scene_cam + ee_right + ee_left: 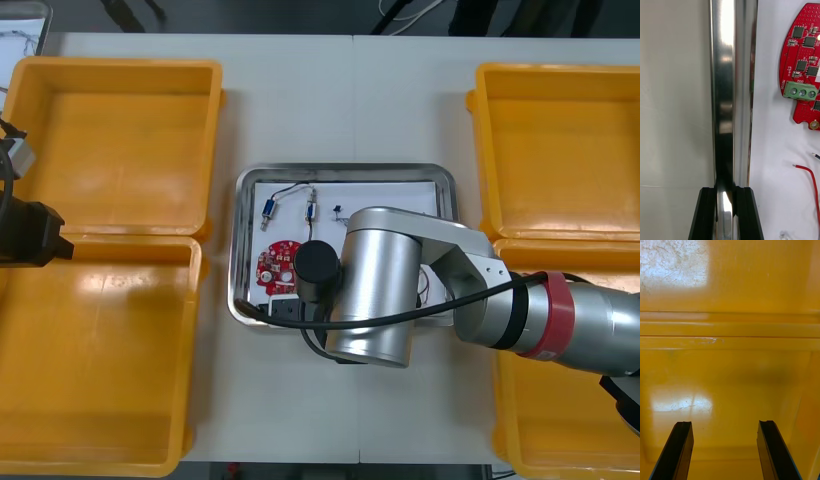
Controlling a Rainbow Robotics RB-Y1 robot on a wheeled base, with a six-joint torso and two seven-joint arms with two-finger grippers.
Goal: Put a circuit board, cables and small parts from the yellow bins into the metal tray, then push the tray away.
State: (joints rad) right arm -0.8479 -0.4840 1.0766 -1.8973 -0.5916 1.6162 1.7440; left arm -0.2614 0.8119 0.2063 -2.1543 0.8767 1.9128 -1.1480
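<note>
Right gripper (725, 215) is set at the metal tray (240, 230), near rim, about 6 o'clock of the tray. Its fingers (703, 213) are nearly closed and clamped across the shiny rim, one outside and one inside.

Tray is seen at table centre, white inside. Round red circuit board (277, 262) lies at its 8 o'clock, just beside the gripped rim. Red cable (810, 180) lies loose nearer the fingers.

Left gripper (726, 450) is parked at 9 o'clock of the table over a yellow bin (730, 296), fingers wide apart, nothing held.

Risks, as judged:
- Slip could be caused by the thin, slick rim.
- Tray could be yawed by the off-centre hold when pushed toward 12 o'clock.
- Board and cable could be shifted or spilled if the rim is lifted.
</note>
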